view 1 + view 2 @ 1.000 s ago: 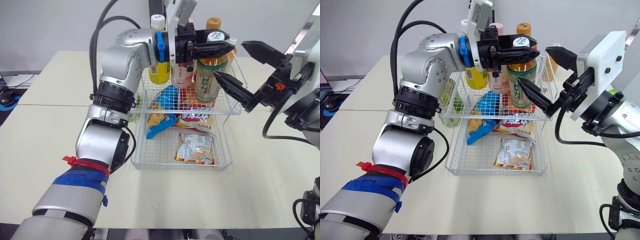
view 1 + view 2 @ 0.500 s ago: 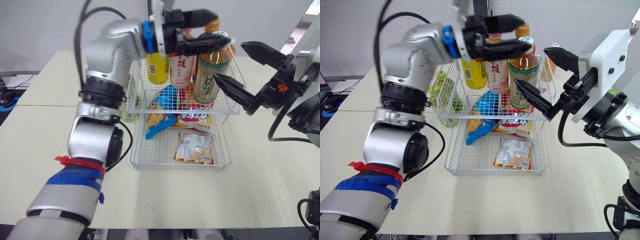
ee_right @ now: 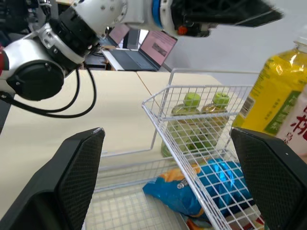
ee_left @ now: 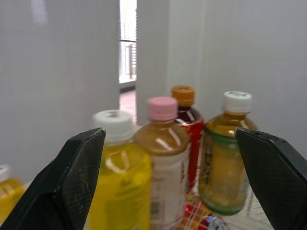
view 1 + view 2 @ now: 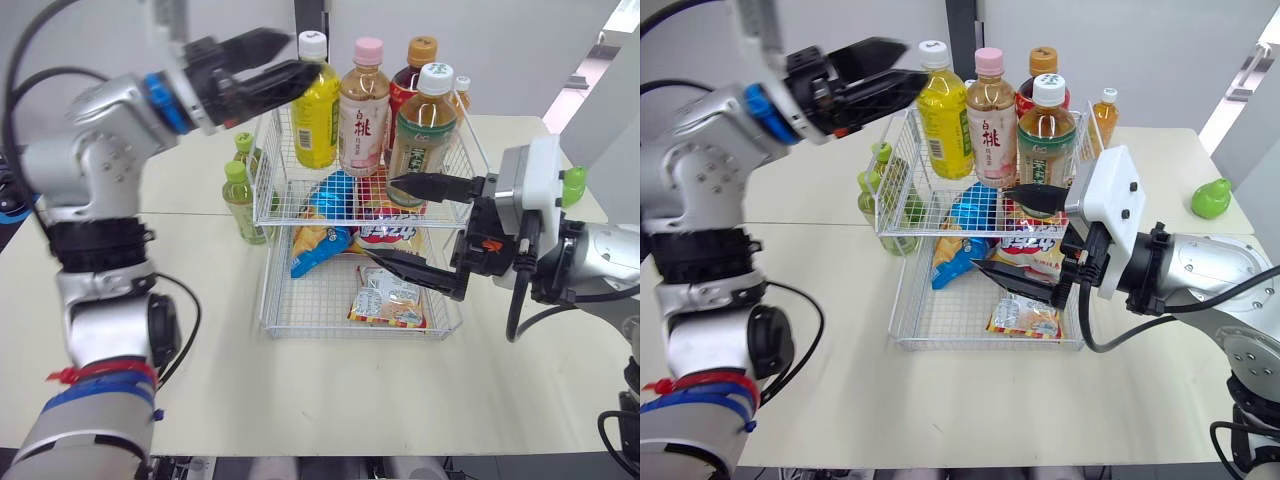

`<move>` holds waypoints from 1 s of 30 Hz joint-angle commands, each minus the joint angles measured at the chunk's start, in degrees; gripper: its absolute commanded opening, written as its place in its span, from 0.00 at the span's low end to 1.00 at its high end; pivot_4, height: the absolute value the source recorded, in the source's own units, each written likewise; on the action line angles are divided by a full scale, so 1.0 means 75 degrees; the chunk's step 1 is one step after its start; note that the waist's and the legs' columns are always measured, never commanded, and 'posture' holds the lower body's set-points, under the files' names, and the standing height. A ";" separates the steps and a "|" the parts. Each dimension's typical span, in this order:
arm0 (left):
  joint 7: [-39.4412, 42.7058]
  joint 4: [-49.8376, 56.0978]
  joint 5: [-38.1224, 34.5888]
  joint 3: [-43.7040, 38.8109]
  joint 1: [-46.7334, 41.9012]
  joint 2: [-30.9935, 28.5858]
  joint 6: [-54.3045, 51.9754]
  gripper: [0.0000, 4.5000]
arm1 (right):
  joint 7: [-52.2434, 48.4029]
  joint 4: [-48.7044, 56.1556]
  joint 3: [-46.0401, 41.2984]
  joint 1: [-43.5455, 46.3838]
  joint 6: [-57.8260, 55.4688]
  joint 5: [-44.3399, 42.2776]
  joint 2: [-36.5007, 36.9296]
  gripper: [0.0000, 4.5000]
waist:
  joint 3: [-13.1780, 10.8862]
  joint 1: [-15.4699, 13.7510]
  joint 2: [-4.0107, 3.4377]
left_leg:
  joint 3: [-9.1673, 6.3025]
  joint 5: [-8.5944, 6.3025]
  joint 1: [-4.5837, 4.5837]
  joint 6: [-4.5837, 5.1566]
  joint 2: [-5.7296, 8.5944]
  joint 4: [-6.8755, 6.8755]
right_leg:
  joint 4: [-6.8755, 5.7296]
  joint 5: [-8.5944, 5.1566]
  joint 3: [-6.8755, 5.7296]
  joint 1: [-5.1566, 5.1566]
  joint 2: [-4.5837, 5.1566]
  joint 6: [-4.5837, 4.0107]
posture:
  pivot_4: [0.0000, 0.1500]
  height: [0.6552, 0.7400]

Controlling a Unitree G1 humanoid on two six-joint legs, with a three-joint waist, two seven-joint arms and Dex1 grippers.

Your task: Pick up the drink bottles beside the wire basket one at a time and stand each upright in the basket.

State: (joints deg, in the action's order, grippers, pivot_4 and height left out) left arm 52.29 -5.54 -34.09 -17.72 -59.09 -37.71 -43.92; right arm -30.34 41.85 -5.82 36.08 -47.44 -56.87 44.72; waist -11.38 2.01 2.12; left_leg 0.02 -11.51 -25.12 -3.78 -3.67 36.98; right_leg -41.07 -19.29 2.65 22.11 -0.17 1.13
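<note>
Fingers on my left gripper (image 5: pixel 303 51) were spread wide and empty, up by the yellow bottle (image 5: pixel 316 105); my right gripper (image 5: pixel 383 218) gaped too. I saw that bottle, a pink-capped bottle (image 5: pixel 363 110), an orange-capped bottle (image 5: pixel 418 62) and a green-labelled tea bottle (image 5: pixel 420 135) upright in the wire basket (image 5: pixel 272 185). Two small green bottles (image 5: pixel 236 195) stood just beside it.

snack bags (image 5: pixel 1025 316) | green pear (image 5: pixel 1210 198) — on table (image 5: pixel 1160 170) | laptop (image 3: pixel 156 48) — open

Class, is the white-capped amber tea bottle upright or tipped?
Upright: the white-capped amber tea bottle stands cap-up in the white wire basket.
</note>
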 commanded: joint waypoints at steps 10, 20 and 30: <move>-0.1325 0.2904 -0.0188 -0.2711 0.5618 -0.0331 0.0363 1.00 | -0.1212 -0.1688 0.0571 0.1219 0.0974 0.0785 -0.0918 1.00 | 0.0005 -0.0012 0.0006 | 0.0007 -0.0001 0.0030 0.0001 -0.0005 -0.0006 | 0.0008 0.0001 0.0001 -0.0017 0.0026 -0.0001 | 1.00 1.00; -0.2074 0.4132 -0.0634 -0.2389 0.7281 0.0467 0.0569 1.00 | -0.1570 -0.2145 0.0657 0.1415 0.1297 0.1381 -0.1256 1.00 | 0.0007 -0.0091 0.0012 | -0.0026 -0.0001 0.0054 0.0003 0.0001 -0.0002 | 0.0007 0.0001 -0.0022 -0.0072 0.0043 -0.0001 | 1.00 1.00; -0.2951 0.2061 0.0757 -0.0264 0.4465 0.0517 0.1522 1.00 | -0.1527 -0.1698 0.0536 0.1227 0.1086 0.1502 -0.1097 1.00 | 0.0007 -0.0030 0.0012 | -0.0023 -0.0001 0.0054 0.0003 0.0015 -0.0005 | 0.0014 0.0002 -0.0027 -0.0074 0.0019 0.0000 | 1.00 1.00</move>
State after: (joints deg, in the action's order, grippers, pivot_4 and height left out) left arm 30.85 12.02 -30.99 -21.62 -23.67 -33.86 -35.27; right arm -42.10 26.34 -0.07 45.30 -39.28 -45.20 35.82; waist -11.33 1.79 2.22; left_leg -0.10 -11.52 -24.71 -3.75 -3.57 36.94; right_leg -40.97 -19.27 2.50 21.58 -0.02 1.12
